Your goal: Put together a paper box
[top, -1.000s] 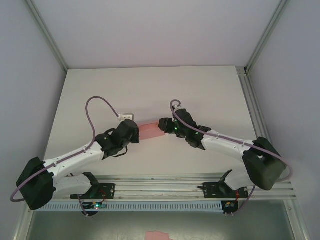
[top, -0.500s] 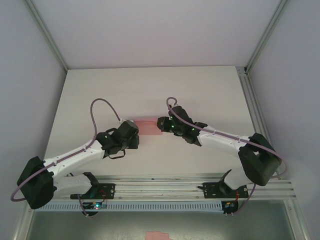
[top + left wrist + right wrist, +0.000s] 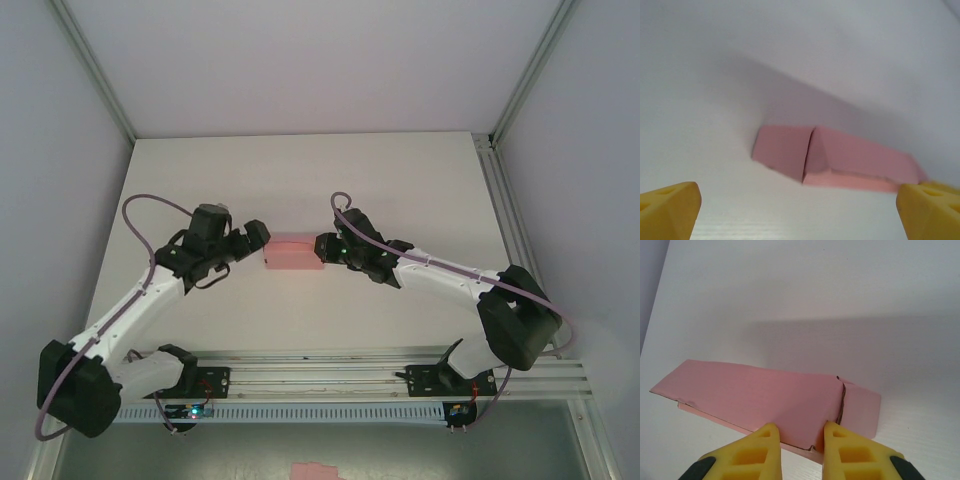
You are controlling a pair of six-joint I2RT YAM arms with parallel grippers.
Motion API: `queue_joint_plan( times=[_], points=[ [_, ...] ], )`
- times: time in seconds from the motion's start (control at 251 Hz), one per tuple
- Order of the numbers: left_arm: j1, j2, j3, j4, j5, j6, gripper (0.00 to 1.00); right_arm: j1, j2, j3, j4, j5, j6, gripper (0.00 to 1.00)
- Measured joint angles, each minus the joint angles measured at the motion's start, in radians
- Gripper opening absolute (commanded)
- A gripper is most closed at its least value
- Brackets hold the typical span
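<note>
**Q:** Left arm, pose?
**A:** Extended forward, forearm angled inward. The left gripper [image 3: 258, 232] points right, its yellow fingers [image 3: 670, 210] spread wide and gripping nothing.
**Q:** Right arm?
**A:** It reaches inward and leftward. The right gripper [image 3: 799, 432] has its fingers drawn close, pinching the paper box [image 3: 755, 395] at one end

A white table [image 3: 300, 180] stands between pale grey walls [image 3: 50, 150], with 2 metal posts [image 3: 95, 75] rising at its far corners. A metal rail [image 3: 330, 385] lines the near edge. Below it lies 1 small pink scrap [image 3: 318, 470].
</note>
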Motion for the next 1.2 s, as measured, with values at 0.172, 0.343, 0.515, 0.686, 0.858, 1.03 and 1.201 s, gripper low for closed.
queue_joint_plan(
  times=[0.172,0.343,0.515,0.686,0.858,1.03,1.201],
  points=[
    [0.037,0.142,-0.008,0.168,0.171,-0.067,0.97,0.000,0.003,0.003,-0.002,0.000,-0.003,0.15],
    [0.041,0.169,-0.056,0.253,0.247,-0.096,0.86,0.000,0.003,0.003,-0.002,0.000,-0.005,0.15],
    [0.059,0.166,-0.112,0.276,0.257,-0.108,0.83,0.000,0.003,0.002,-0.002,-0.001,-0.005,0.14],
    [0.061,0.166,-0.151,0.359,0.281,-0.128,0.66,0.000,0.005,-0.001,0.004,-0.001,-0.004,0.14],
    [0.064,0.164,-0.193,0.445,0.289,-0.134,0.45,0.000,0.007,-0.010,0.016,-0.001,0.002,0.13],
    [0.071,0.190,-0.252,0.571,0.290,-0.136,0.23,-0.001,0.008,-0.032,0.050,0.002,0.014,0.12],
    [0.074,0.225,-0.277,0.663,0.290,-0.121,0.07,-0.012,0.013,-0.051,0.092,0.011,0.019,0.11]
  ],
)
